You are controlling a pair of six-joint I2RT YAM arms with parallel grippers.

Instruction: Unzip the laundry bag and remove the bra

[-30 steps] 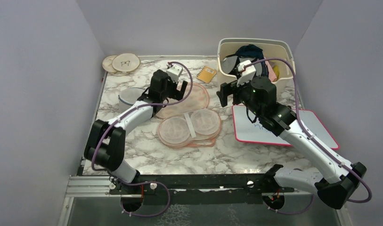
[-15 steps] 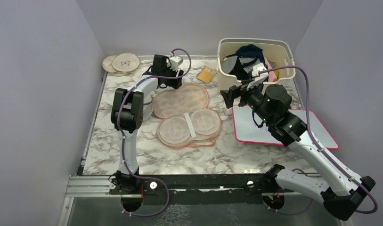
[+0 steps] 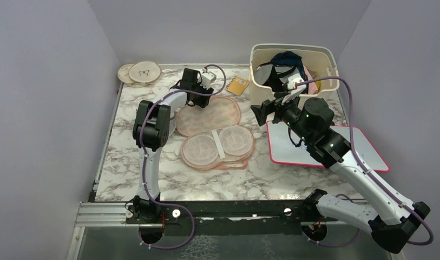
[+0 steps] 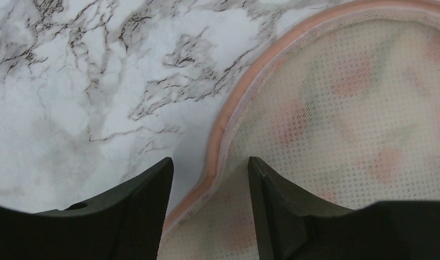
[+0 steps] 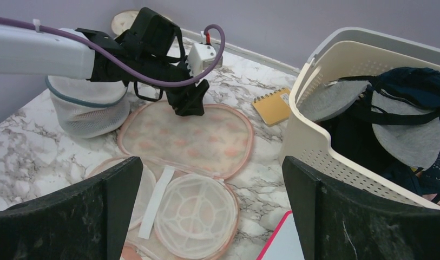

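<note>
The laundry bag lies unzipped and folded open in the middle of the table. Its peach printed flap point(image 3: 209, 115) lies flat towards the back. Its near half point(image 3: 217, 146) shows two round white mesh cups and a white strap. No bra shows plainly in it. My left gripper point(image 3: 197, 101) is at the flap's back edge, jaws open on either side of the pink edging point(image 4: 213, 162) and not closed on it point(image 4: 210, 181). My right gripper point(image 3: 263, 111) hovers open and empty to the right of the bag point(image 5: 185, 135), looking across at it point(image 5: 212, 208).
A cream basket point(image 3: 321, 52) with dark garments stands at the back right. A yellow notepad point(image 3: 238, 85) lies beside it. A white board with pink rim point(image 3: 336, 149) lies under my right arm. A white mesh dome point(image 5: 90, 111) sits left of the flap. Wooden discs point(image 3: 139, 72) are at the back left.
My left arm has swung upright and reached back, and its gripper now sits at the flap's back edge. My right gripper has barely moved. The bag has not moved.
</note>
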